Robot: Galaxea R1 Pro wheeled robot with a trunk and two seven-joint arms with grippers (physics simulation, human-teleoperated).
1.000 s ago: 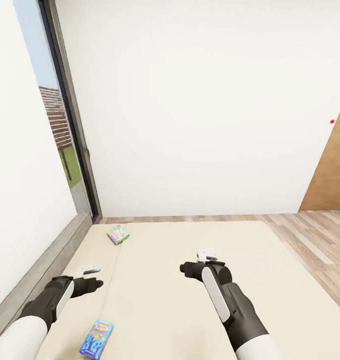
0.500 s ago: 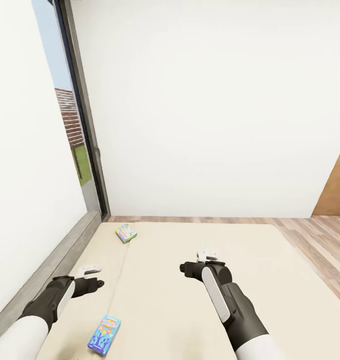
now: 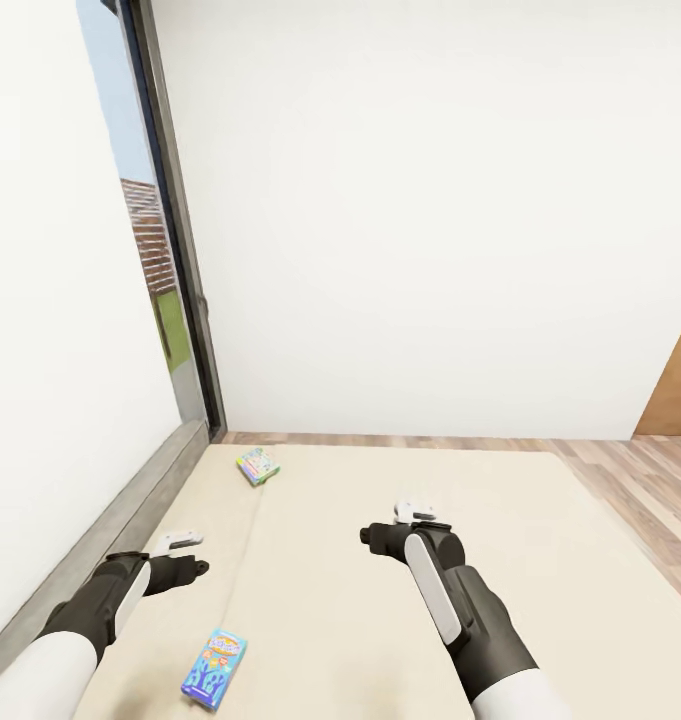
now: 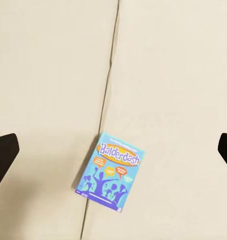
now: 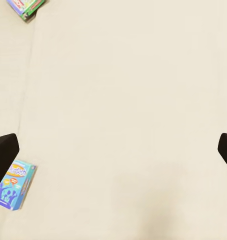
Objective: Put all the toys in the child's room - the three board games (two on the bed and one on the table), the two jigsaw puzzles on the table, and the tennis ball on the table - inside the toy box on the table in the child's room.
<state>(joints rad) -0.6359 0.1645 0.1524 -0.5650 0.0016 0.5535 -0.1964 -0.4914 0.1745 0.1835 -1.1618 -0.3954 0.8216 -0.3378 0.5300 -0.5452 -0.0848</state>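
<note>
Head view: blue board game (image 3: 213, 669) near bed (image 3: 360, 600) edge, left tool (image 3: 179, 541) above

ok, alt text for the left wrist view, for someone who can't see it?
A blue Balderdash board game box lies flat on the beige bed, over the seam in the mattress cover. The left gripper's two dark fingertips sit wide apart at the frame's opposite edges, open and holding nothing.
</note>
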